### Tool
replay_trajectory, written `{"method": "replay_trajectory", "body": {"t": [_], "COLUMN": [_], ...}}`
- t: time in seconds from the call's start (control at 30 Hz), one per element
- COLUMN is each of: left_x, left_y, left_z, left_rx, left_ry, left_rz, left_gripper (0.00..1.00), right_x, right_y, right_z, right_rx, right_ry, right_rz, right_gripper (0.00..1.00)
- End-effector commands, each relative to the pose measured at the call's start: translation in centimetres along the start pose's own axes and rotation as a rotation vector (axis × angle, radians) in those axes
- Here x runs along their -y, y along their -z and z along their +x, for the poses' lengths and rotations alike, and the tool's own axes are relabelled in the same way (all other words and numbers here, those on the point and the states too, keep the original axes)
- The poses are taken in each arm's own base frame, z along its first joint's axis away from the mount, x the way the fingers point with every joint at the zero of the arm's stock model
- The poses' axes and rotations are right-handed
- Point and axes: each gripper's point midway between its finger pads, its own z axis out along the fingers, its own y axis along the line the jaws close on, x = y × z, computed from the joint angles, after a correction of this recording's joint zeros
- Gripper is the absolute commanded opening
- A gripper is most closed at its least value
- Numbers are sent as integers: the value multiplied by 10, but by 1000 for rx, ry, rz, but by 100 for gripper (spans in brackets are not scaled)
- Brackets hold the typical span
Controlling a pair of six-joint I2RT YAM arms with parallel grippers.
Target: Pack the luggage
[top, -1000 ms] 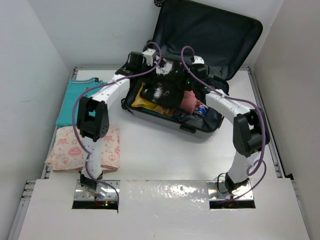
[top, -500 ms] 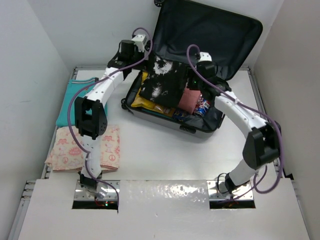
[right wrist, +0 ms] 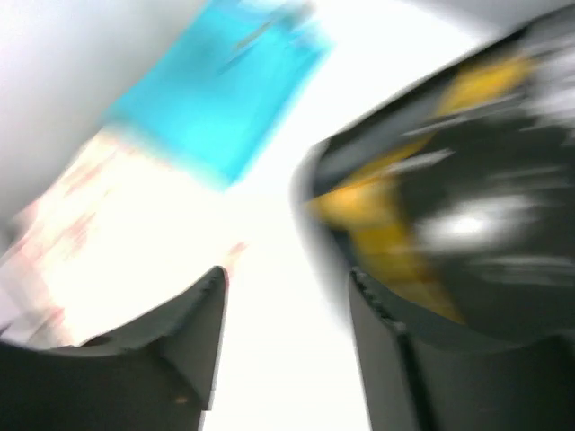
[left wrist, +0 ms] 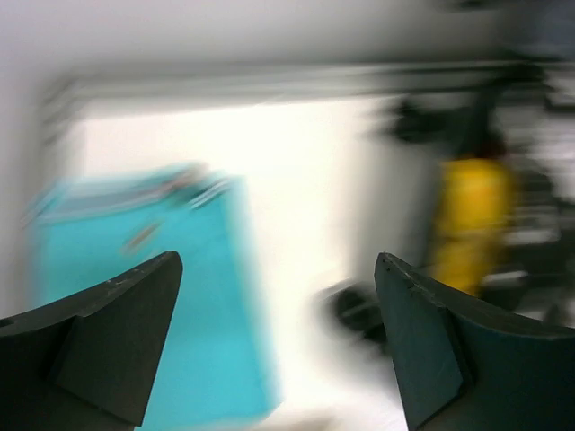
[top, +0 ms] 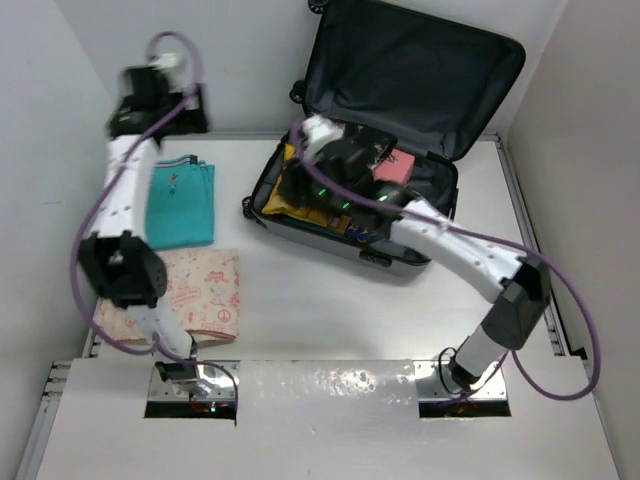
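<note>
Walls (top: pixel 230 70): plain white — back and both sides
Bench (top: pixel 330 310): white, matte — metal rails (top: pixel 525 230) along edges
Light: even, soft

Raised lid (top: pixel 410 80) behind crammed luggage (top: pixel 400 262)

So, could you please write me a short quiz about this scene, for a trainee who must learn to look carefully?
1. True or false: the luggage stands open, with its lid raised.
2. Which cloth lies nearest the near edge of the table? A: the teal cloth. B: the pink patterned cloth. C: a white towel.
3. Fill the gap: in the left wrist view, the left gripper is ___, with nothing between its fingers.

Key: 1 true; 2 B; 3 open.
</note>
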Motion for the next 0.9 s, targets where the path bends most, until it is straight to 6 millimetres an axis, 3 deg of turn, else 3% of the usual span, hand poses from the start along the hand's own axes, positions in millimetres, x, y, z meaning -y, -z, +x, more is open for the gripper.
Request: {"method": "replay_trajectory", "body": {"t": [0.0,0.03,0.1,0.13,0.2,0.37,0.5,0.67,0.77,0.87], "left_x": [-97,-125,-143,-154,-156,-174,-178,-177,-177,-177], "left_y": [72,86,107,116,127,142,142,139,139,140], "left_z": [54,68,103,113,140,180,188,195,198,199], "left_rx": [-104,-116,-172,-189,-236,-323,-334,-348,-356,-363], "left_ry": [174,197,185,174,174,232,238,242,243,236], "left_rz": [-202,-264,-359,-404,-426,-474,-475,-463,-469,-469], "left_gripper": [87,88,90,91,92,93,93,93,93,93], "right_x": [-84,-112,-152,-161,-175,-183,-194,-190,-181,-170], "right_y": [-25,-37,-46,-58,-71,-103,-109,-111,-120,-124], "right_z": [91,131,151,184,193,241,267,296,310,322], "right_rx": [-213,-301,-362,-434,-449,-510,-551,-559,-573,-581], "right_ry": [-75,-91,-183,-204,-291,-350,-387,-468,-481,-521], "right_rz": [-191,-234,-343,-337,-357,-354,-435,-424,-360,-317], "right_gripper": [58,58,63,63,64,67,67,66,60,42]}}
